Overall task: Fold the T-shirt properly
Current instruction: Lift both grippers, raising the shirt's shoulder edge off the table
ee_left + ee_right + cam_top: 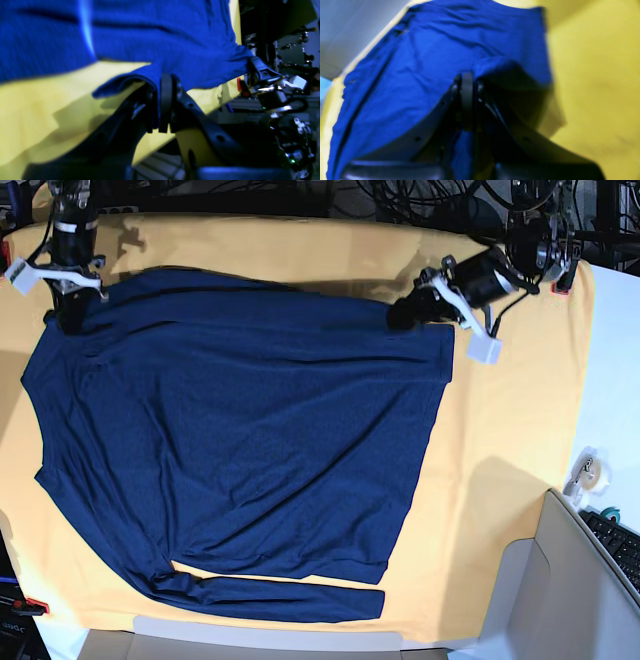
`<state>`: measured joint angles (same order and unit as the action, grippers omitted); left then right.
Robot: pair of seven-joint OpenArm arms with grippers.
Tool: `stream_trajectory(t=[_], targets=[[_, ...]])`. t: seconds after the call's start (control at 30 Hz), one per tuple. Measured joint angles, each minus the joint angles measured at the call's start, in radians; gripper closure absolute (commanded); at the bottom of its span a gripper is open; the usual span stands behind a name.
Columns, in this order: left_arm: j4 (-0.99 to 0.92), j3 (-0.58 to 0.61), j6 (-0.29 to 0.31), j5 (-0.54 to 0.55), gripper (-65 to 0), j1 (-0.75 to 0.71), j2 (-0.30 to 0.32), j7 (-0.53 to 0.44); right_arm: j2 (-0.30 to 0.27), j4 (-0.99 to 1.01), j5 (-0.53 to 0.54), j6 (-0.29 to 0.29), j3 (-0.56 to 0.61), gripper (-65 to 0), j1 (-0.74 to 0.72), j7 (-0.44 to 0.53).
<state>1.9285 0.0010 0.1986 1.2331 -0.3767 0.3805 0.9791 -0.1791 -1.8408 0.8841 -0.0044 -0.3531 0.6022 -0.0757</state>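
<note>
Base view | T-shirt (pixel 240 450) spread flat over yellow table cloth (pixel 510 430), no fold made | left gripper (pixel 404 311) pinching far hem corner | right gripper (pixel 66 313) pinching far shoulder edge | folding all pending

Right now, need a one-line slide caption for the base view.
Both grippers, left gripper and right gripper, pinch the far edge of the navy T-shirt spread on the yellow table cloth.

Left hand (pixel 165 110) and right hand (pixel 467 100) both clamped tight.
</note>
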Motion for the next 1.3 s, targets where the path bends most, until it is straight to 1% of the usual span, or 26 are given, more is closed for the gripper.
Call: stream_trajectory(t=[0.07, 0.13, 0.17, 0.27, 0.33, 0.37, 0.4, 0.47, 0.57, 0.7, 1.0, 1.07, 1.17, 1.23, 1.3], targets=[[0.0, 0.0, -0.003, 0.003, -1.6, 0.048, 0.0, 0.015, 0.002, 0.0, -0.017, -0.034, 0.002, -0.1, -0.051, -0.056], [-0.002, 0.0, 0.0, 0.008, -1.6, 0.09, -0.006, 0.061, 0.005, 0.0, -0.048, -0.068, 0.003, -0.1, -0.095, -0.093], [-0.009, 0.0, 0.001, 0.009, -1.6, 0.108, -0.015, 0.068, 0.006, 0.001, -0.06, -0.076, 0.004, -0.1, -0.111, -0.104], [-0.055, -0.008, 0.0, 0.006, -1.6, 0.156, -0.04, 0.136, 0.011, 0.002, -0.078, -0.082, 0.008, -0.1, -0.15, -0.113], [-0.083, -0.05, -0.001, 0.005, -1.6, 0.184, -0.069, 0.147, 0.011, 0.003, -0.085, -0.099, 0.008, -0.1, -0.171, -0.112], [-0.091, -0.072, 0.0, 0.005, -1.6, 0.192, -0.072, 0.157, 0.011, 0.003, -0.089, -0.102, 0.008, -0.1, -0.179, -0.113], [-0.096, -0.093, 0.0, 0.005, -1.6, 0.201, -0.072, 0.186, 0.011, 0.004, -0.089, -0.12, 0.008, -0.1, -0.185, -0.113], [-0.1, -0.125, 0.0, 0.001, -1.6, 0.226, -0.072, 0.203, 0.011, 0.022, -0.089, -0.135, 0.008, -0.1, -0.203, -0.112], [-0.1, -0.146, 0.001, 0.001, -1.6, 0.268, -0.073, 0.229, 0.011, 0.063, -0.089, -0.135, 0.009, -0.1, -0.235, -0.115], [-0.1, -0.146, 0.003, 0.001, -1.6, 0.311, -0.076, 0.232, 0.011, 0.112, -0.089, -0.135, 0.009, -0.1, -0.27, -0.115], [-0.208, -0.146, 0.004, -0.006, -1.7, 0.315, -0.072, 0.229, 0.01, 0.221, -0.089, -0.134, 0.032, -0.1, -0.324, -0.114], [-0.228, -0.145, 0.004, -0.006, -3.7, 0.315, -0.072, 0.229, 0.008, 0.24, -0.089, -0.135, 0.032, -0.2, -0.33, -0.116], [-0.247, -0.144, 0.004, -0.007, -10.0, 0.313, -0.072, 0.228, 0.008, 0.246, -0.089, -0.135, 0.032, -1.4, -0.332, -0.115], [-0.247, -0.144, 0.004, -0.007, -14.2, 0.311, -0.072, 0.226, 0.008, 0.253, -0.089, -0.135, 0.032, -5.9, -0.331, -0.112], [-0.246, -0.144, 0.008, -0.003, -19.5, 0.298, -0.072, 0.224, 0.008, 0.255, -0.09, -0.138, 0.032, -14.5, -0.33, -0.117]])
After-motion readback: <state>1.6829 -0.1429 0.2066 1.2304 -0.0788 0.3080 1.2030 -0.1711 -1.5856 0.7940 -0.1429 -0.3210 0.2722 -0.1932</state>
